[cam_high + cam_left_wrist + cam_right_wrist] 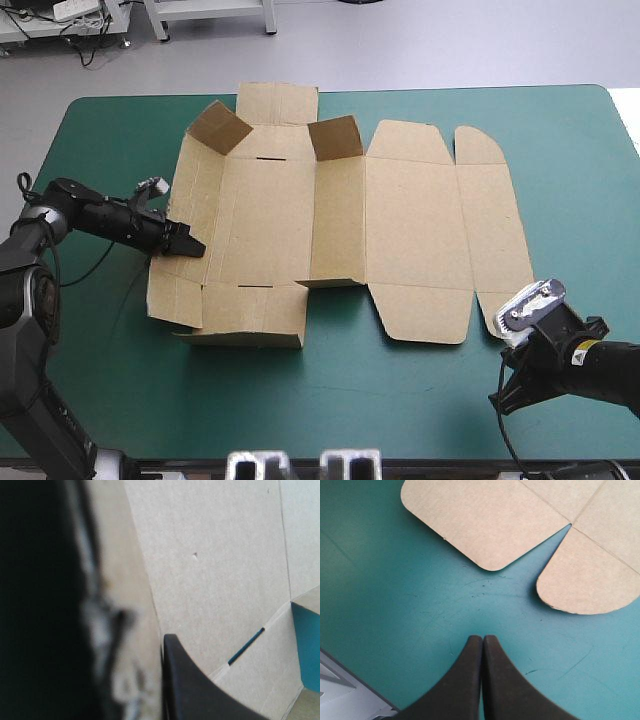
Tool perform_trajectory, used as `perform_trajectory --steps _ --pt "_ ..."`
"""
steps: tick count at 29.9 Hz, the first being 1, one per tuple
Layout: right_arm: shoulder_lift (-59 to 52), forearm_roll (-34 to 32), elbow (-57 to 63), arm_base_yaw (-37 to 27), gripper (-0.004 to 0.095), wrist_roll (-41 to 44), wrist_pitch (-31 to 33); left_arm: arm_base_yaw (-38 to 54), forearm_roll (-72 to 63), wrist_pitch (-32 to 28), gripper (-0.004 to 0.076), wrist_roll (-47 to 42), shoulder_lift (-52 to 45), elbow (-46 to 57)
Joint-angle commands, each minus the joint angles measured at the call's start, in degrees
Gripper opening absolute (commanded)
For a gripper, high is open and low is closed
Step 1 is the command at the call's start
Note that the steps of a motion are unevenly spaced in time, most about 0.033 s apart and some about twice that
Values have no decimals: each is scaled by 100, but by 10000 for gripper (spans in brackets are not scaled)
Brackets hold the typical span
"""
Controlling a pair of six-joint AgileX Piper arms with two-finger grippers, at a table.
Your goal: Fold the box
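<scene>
My left pincer (189, 245) grips the left edge panel of the brown box (400, 230), board pinched between its black fingers (200, 690); the sheet spreads ahead of it across the teal-green worktop (560, 150). My right pincer (482, 640) hangs fully closed and empty, the box's rounded flaps (585, 575) just ahead.

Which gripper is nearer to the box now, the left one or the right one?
Left. The left gripper clamps the box at its left side. The right gripper, shut, is apart from it, over the bare cover near its rounded flaps.
</scene>
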Motion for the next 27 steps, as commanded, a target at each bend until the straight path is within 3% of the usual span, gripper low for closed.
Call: perform_trajectory --steps 1,9,18,24,27 --pt "-10 123 -138 3 -24 -22 -358 -107 -284 455 -10 141 -765 -490" --pt "-10 225 -138 3 -24 -150 -813 -1262 1392 354 -10 -193 -1530 -1902" --pt "-10 248 -159 3 -24 -231 -1619 -2626 3380 364 -10 -823 -1558 -3785" --pt "3 453 -525 3 -24 -233 -2007 -3390 4637 160 -10 -740 -1558 -4061" --pt "115 343 -943 3 -24 -244 -1995 -3768 5200 -315 -10 -755 -1558 -4039"
